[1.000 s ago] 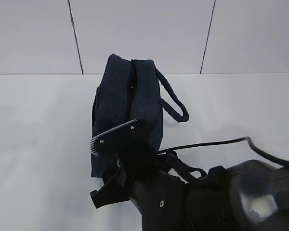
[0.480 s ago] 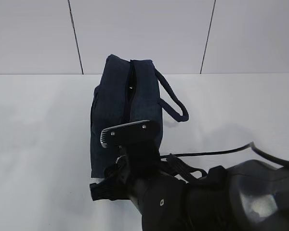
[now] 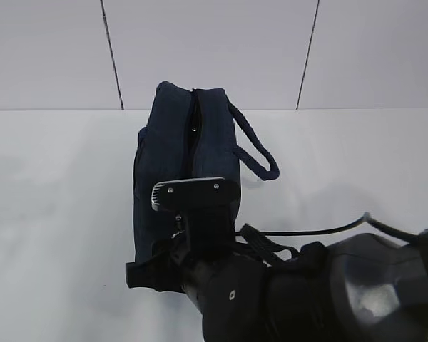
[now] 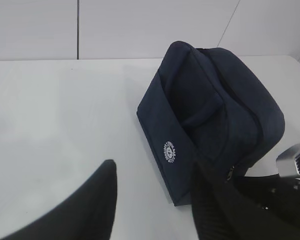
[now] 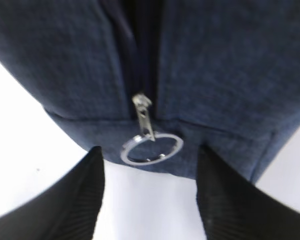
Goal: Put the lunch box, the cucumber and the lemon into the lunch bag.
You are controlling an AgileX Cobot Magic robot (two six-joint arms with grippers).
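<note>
the lunch bag [image 3: 185, 167] stands on the white table [image 3: 57, 214] at the middle of the exterior frame, its zipper seam running down the top toward the camera and its looped handle [image 3: 260, 153] falling to the right. the right arm fills the lower right of that frame, and its gripper [image 3: 175, 242] sits against the bag's near end, low centre, partly hiding it.

in the right wrist view the bag's navy fabric fills the upper part of the frame. the silver ring pull [image 5: 151, 148] hangs from the slider at the end of the seam, just above centre-bottom, and the right gripper [image 5: 150, 192] has its two ribbed black fingers [image 5: 87, 185] spread wide on either side of the ring — neither touches it.

the left wrist view shows the bag [image 4: 210, 115] at centre right, with a round white logo [image 4: 170, 150] on its side panel. the left gripper [image 4: 152, 205] is spread too — one finger sits at lower left over bare table, the other at lower centre, overlapping the bag's corner; whether it touches the fabric cannot be told.

no lunch box, cucumber or lemon shows in any view.
</note>
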